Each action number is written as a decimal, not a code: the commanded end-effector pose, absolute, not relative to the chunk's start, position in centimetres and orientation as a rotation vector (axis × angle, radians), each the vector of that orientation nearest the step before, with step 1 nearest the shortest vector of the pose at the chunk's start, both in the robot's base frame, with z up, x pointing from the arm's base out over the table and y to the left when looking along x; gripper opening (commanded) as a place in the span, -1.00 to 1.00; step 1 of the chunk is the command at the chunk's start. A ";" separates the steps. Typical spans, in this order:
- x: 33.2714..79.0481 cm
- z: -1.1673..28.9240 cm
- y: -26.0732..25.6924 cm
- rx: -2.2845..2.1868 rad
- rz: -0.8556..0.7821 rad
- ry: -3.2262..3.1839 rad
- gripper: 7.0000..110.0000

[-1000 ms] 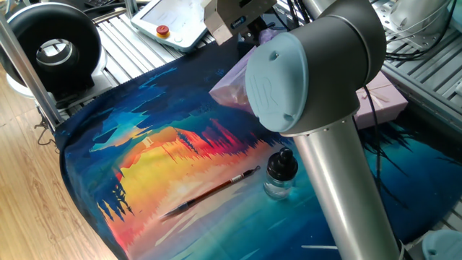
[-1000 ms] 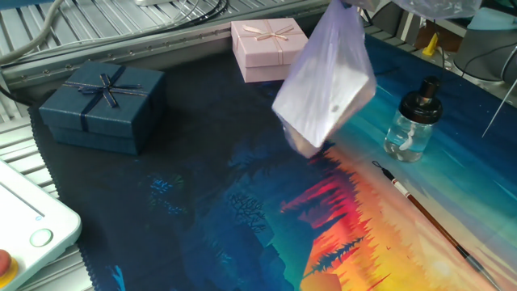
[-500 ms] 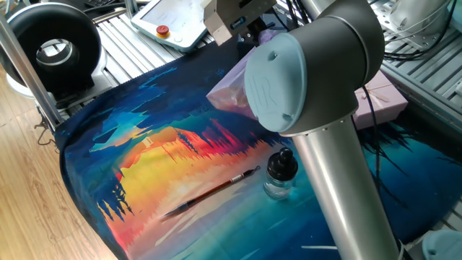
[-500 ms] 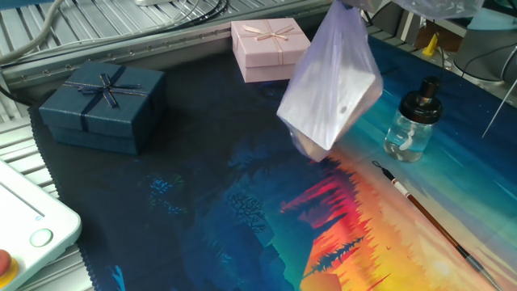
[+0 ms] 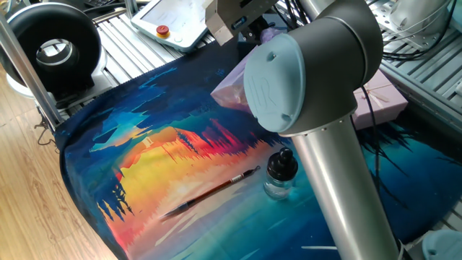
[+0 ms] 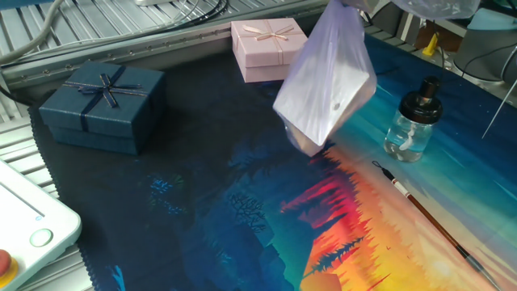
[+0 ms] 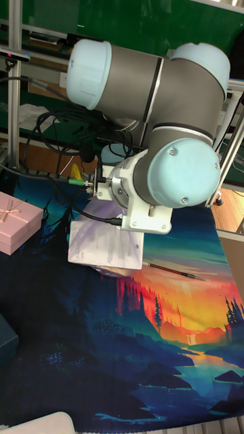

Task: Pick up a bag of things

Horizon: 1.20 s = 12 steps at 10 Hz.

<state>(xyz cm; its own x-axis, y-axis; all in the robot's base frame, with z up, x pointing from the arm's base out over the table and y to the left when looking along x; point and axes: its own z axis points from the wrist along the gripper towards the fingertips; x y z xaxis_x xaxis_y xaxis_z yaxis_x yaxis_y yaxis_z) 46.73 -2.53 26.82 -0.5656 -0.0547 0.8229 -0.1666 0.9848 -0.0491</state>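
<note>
The bag of things (image 6: 327,85) is a pale lilac plastic bag hanging in the air above the painted cloth, its bottom clear of the surface. Its neck runs up to the top edge of that view, where the gripper is cut off. In one fixed view the bag (image 5: 231,87) shows partly behind the arm's big grey joint, under my gripper (image 5: 253,30), which is shut on its top. In the tall view the bag (image 7: 102,247) hangs below the wrist, and the fingers are hidden.
A pink gift box (image 6: 269,48) and a dark navy gift box (image 6: 103,105) stand at the back of the cloth. A glass bottle (image 6: 412,121) and a paintbrush (image 6: 428,218) lie to the right. A white pendant (image 6: 24,226) sits at the left edge.
The hanging bag swayed a little to the right and back. The arm has hardly moved.
</note>
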 end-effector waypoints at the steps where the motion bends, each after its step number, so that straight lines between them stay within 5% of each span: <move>1: 46.8 26.6 -2.9 0.157 0.149 -2.179 -1.00; 12: 47.5 25.8 -2.1 0.172 0.098 -2.203 -1.00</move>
<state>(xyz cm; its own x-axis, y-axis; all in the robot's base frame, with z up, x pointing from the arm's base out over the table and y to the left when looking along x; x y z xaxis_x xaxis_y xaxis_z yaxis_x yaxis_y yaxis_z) 47.12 -2.59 26.24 -0.5750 -0.0658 0.8155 -0.1631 0.9860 -0.0355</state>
